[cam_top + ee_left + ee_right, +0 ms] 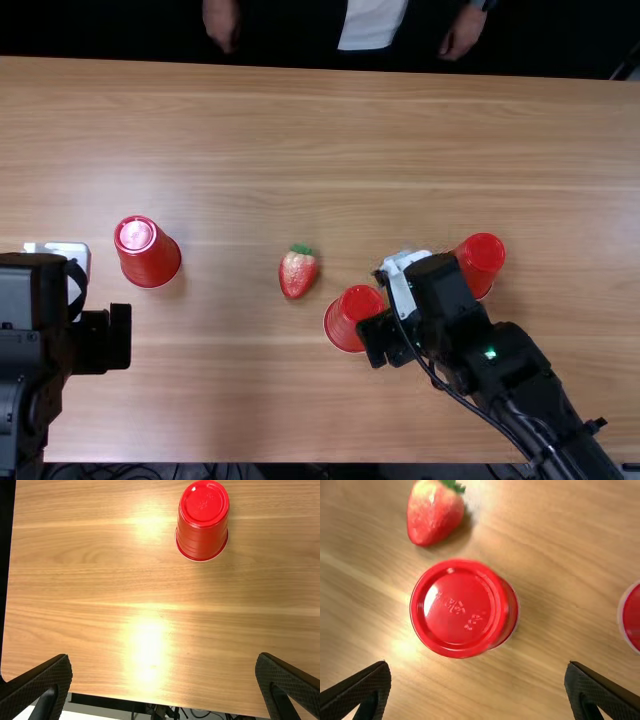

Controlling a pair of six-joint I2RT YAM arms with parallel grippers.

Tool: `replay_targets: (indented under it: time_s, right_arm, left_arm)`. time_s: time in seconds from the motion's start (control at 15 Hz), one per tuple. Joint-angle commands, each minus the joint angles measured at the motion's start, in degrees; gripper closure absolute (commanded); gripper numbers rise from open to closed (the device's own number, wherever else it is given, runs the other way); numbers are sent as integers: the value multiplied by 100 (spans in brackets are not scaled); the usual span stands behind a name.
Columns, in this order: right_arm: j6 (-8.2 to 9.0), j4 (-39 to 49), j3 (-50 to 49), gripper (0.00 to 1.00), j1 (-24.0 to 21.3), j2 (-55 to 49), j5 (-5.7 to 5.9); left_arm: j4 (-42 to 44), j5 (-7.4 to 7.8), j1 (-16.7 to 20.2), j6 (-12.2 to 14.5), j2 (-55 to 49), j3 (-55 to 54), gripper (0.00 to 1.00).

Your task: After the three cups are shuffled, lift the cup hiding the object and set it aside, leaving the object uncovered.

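We find the right end effector [476, 680] spread wide directly above the inverted cup [462, 607] beside the uncovered strawberry [434, 511].

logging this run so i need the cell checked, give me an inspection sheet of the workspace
surface: light wooden table, bare wood with glare patches
job's things: three red cups, all upside down: left cup, middle cup, right cup; strawberry uncovered, lying between the left and middle cups, touching neither
clutter: nothing seen
grippers: right gripper at the middle cup, fingers open wide and clear of it; left gripper open near the table's edge, the left cup ahead of it
cables: thin cable along the right arm; more cables below the table's edge
surroundings: dark background past the far edge
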Motion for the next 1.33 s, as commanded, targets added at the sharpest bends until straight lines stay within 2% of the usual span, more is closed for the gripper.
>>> replay_targets:
  time_s: [0.0, 0.13, 0.27, 0.6, 0.73, 0.93, 1.13, 1.27]
  right_arm:
    - [38, -236, 482, 0, -284, -264, 30]
    - [38, -468, 807, 0, -512, -370, 30]
    - [-4, -806, 957, 0, -978, -730, 41]
    - [-36, -1207, 790, 0, -1901, -1723, 51]
    - [-36, -1207, 438, 0, -2103, -2347, 30]
    - [28, -1207, -256, 0, -2288, -3358, 30]
    - [28, -1196, -872, 0, -2542, -4571, 30]
    - [28, -1175, -1153, 0, -2604, -5256, 30]
  left_arm:
    - [-5, 18, -13, -9, -58, -105, 0]
    - [6, 18, -22, -9, -58, -176, 0]
    - [6, 29, -31, -9, -49, -202, 0]
    - [122, 60, -22, 2, -155, -650, 0]
    - [206, 60, -31, 2, -568, -949, 0]
    - [976, 60, -22, -19, -1429, -1890, 0]
    - [1377, 71, -4, -51, -2370, -2760, 0]
    - [1683, 60, -4, -304, -3029, -3287, 0]
